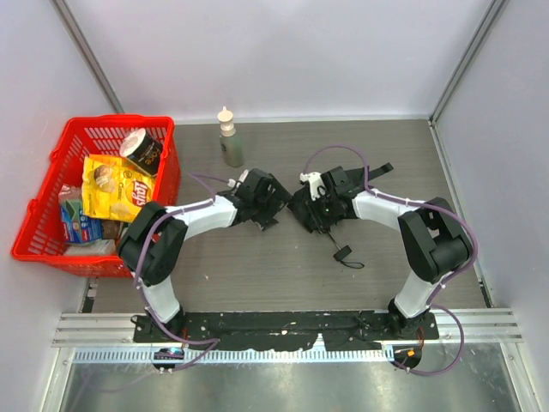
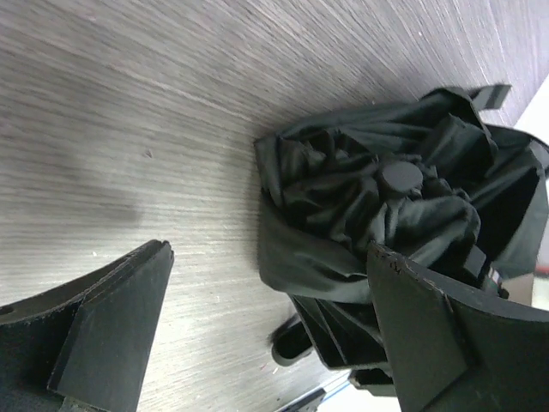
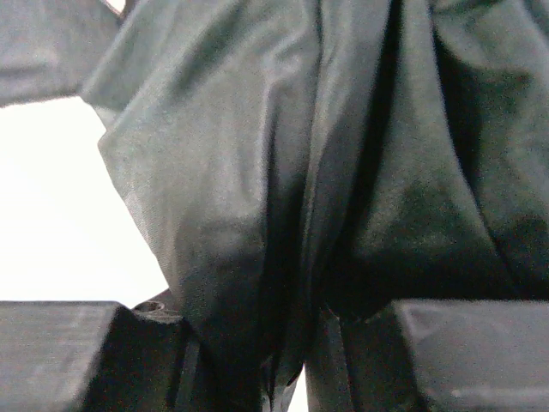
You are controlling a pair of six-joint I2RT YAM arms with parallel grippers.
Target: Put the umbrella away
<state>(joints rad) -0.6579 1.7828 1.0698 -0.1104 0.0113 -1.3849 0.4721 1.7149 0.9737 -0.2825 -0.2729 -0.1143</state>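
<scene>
Both arms are bent inward over the table [image 1: 257, 266] middle. The left gripper [image 2: 270, 257] is spread wide, released, at the umbrella [image 2: 377, 215], whose fabric is clamped in the right gripper [image 3: 266, 343]. One umbrella, one basket [image 1: 163, 129] and one bottle [image 1: 230, 142] are counted.

We see a robotics lab test cell. Plain white panel walls [image 1: 283, 51], framed by aluminium posts [image 1: 463, 60], close in a grey wood-grain table [image 1: 257, 275]. The left arm [image 1: 184, 225] and the right arm [image 1: 403, 215] stand bolted to a black plate [image 1: 283, 324] on a slotted metal rail [image 1: 283, 354] at their bases, with purple cables [image 1: 459, 257] looped along their links. A red shopping basket [image 1: 111, 122] of snack packets sits well left of the left gripper [image 1: 276, 204], and a lone squeeze bottle [image 1: 230, 142] stands just beyond it.
</scene>
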